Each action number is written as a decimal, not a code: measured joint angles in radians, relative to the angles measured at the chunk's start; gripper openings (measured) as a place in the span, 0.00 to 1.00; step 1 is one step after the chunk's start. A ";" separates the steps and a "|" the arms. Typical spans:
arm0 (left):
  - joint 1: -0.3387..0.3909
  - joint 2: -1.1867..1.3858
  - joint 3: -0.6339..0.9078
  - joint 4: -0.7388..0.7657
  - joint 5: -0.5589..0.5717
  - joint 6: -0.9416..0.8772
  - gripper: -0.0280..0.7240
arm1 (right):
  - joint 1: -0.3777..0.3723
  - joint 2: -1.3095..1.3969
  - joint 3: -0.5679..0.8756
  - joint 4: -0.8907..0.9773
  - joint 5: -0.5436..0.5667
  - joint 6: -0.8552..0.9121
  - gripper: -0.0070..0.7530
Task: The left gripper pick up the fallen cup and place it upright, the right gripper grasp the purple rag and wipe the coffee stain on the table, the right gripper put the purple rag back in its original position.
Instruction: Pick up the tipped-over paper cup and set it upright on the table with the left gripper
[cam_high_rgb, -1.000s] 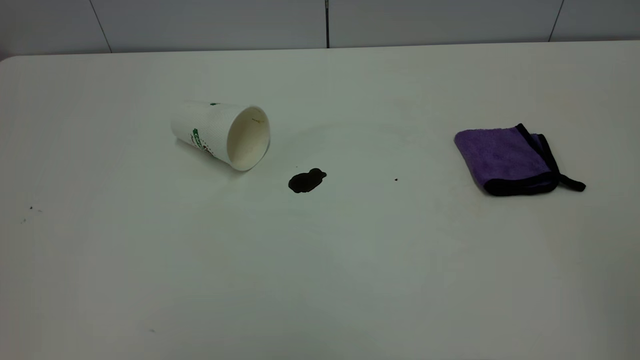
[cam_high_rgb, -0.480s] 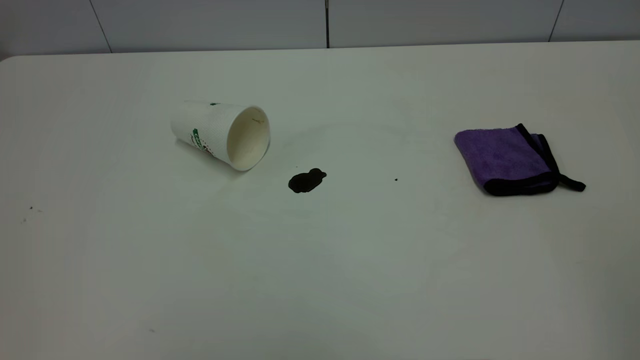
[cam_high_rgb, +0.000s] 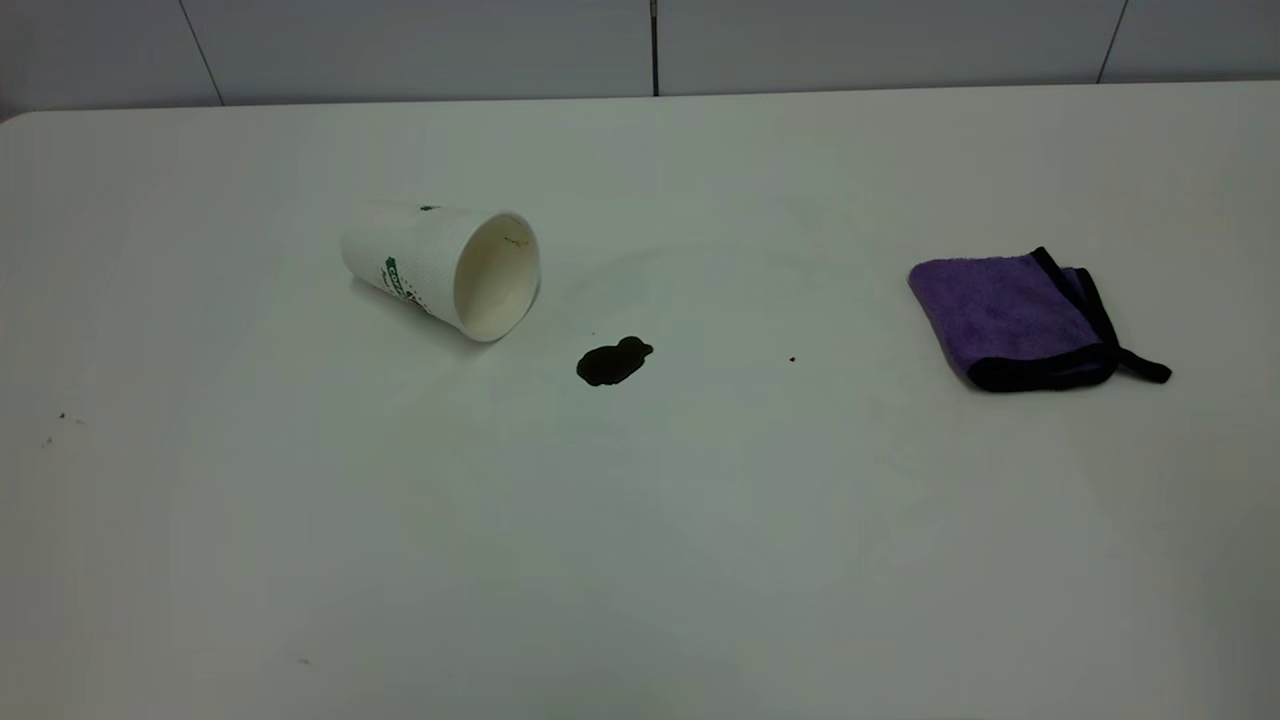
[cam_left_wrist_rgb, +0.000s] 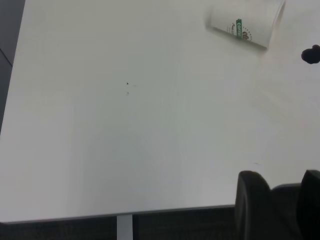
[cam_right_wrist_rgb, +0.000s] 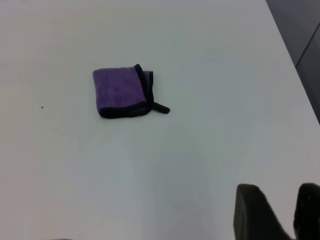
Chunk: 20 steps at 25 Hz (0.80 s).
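Left fingers: the left gripper (cam_left_wrist_rgb: 280, 200) shows only two dark finger stubs with a gap between them, so they look spread and hold nothing; it hangs by the near table edge.
Cup: the cup (cam_high_rgb: 443, 267) lies on its side well ahead of the left fingers, mouth turned toward the stain, not touched; in the left wrist view the cup (cam_left_wrist_rgb: 245, 25) is far from the stubs.
Stain: the coffee stain (cam_high_rgb: 612, 361) sits just beside the cup's mouth, whole and unwiped.
Rag: the purple rag (cam_high_rgb: 1020, 318) lies folded, well ahead of the right fingers, loop tab sticking out to the side.
Right fingers: the right gripper (cam_right_wrist_rgb: 277, 212) also shows two separated stubs, empty, high over the bare table (cam_high_rgb: 640, 560).
Progress: nothing looks done; righting the cup, wiping and returning the rag all remain.
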<state>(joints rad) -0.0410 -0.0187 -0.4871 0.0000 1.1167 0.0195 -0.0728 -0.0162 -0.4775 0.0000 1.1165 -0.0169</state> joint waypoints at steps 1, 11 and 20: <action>0.000 0.000 0.000 0.000 0.000 0.000 0.36 | 0.000 0.000 0.000 0.000 0.000 0.000 0.32; 0.000 0.000 0.000 0.000 0.000 0.000 0.36 | 0.000 0.000 0.000 0.000 0.000 -0.001 0.32; 0.000 0.298 -0.080 0.105 -0.059 -0.008 0.36 | 0.000 0.000 0.000 0.000 0.000 -0.001 0.32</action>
<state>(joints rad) -0.0410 0.2790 -0.5666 0.1054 1.0572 0.0113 -0.0728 -0.0162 -0.4775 0.0000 1.1165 -0.0177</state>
